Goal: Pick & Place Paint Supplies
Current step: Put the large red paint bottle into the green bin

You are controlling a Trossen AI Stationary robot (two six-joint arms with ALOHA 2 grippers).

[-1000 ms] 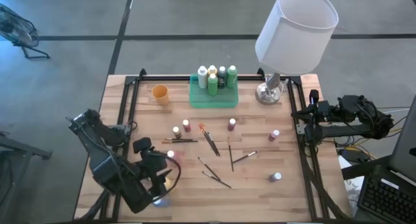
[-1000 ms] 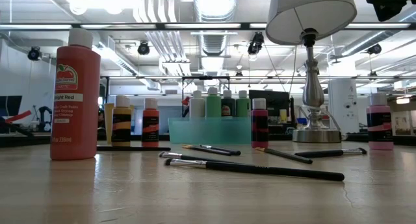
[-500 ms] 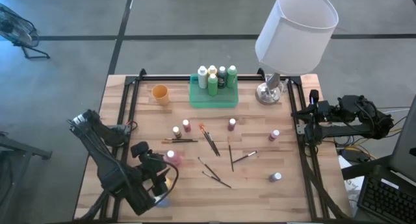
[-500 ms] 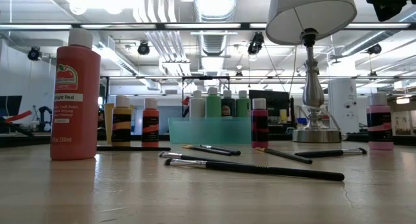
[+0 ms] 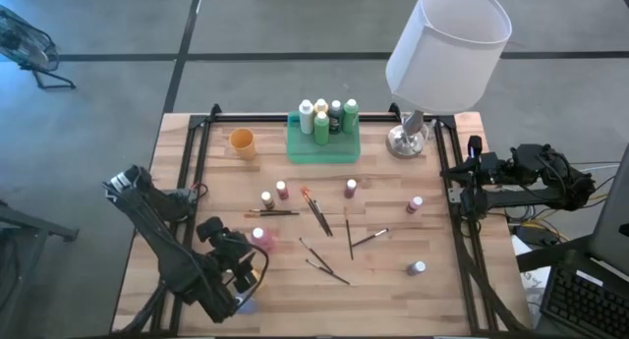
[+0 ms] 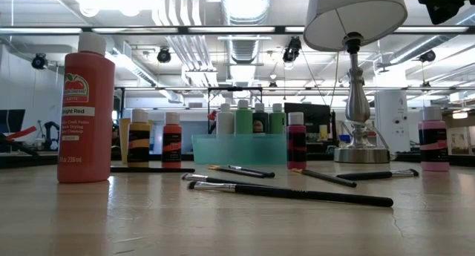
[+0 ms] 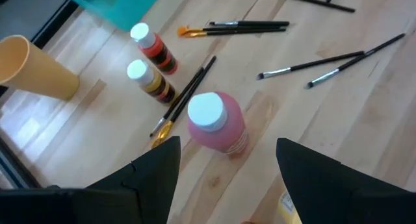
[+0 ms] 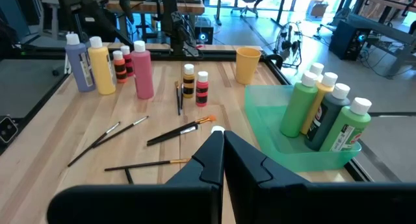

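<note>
From above, the left hand (image 5: 248, 272) hovers near the surface's front left corner, just in front of a pink pale-capped paint bottle (image 5: 259, 237). The left wrist view shows its fingers (image 7: 156, 169) spread, empty, flanking that bottle (image 7: 216, 123). The right hand (image 8: 221, 146), pressed closed, waits over the surface's right side.

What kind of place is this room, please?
Probably a robotics lab or workshop: a wooden table with robot arms mounted at its sides, exposed ceiling ducts overhead, and workbenches with equipment behind.
</note>
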